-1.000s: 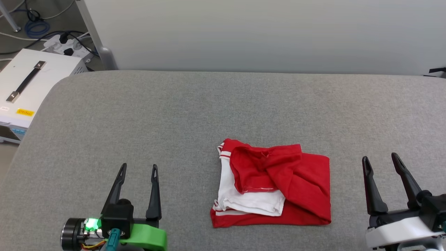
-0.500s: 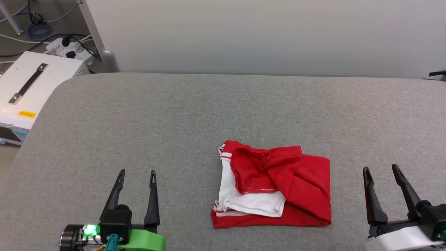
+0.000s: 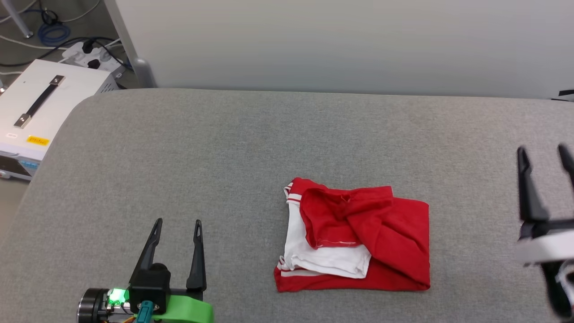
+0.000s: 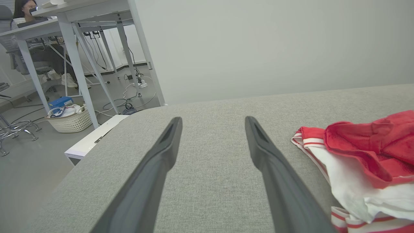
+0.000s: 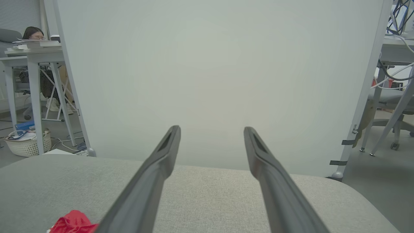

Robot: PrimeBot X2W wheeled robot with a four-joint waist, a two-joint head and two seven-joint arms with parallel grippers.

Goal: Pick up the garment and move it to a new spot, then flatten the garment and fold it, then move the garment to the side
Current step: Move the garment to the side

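The garment (image 3: 358, 240) lies in a loosely folded red bundle on the grey table (image 3: 224, 148), with a white sleeve and striped trim showing on its left side. No lettering shows on it. My left gripper (image 3: 177, 224) is open at the lower left, well left of the garment (image 4: 365, 161), nothing between its fingers. My right gripper (image 3: 542, 152) is open, raised and blurred at the right edge, apart from the cloth. In the right wrist view a scrap of the garment (image 5: 72, 221) shows at the bottom left.
A white box with a black handle (image 3: 40, 107) and a power strip with cables (image 3: 89, 51) sit off the table's left end. A pale partition wall (image 3: 341, 40) stands behind the table. A person (image 4: 22, 8) sits at a desk far off.
My right gripper has risen and shifted toward the right edge, blurred by motion. The left gripper has drawn slightly back. The garment lies as before; the camera shifted a little.
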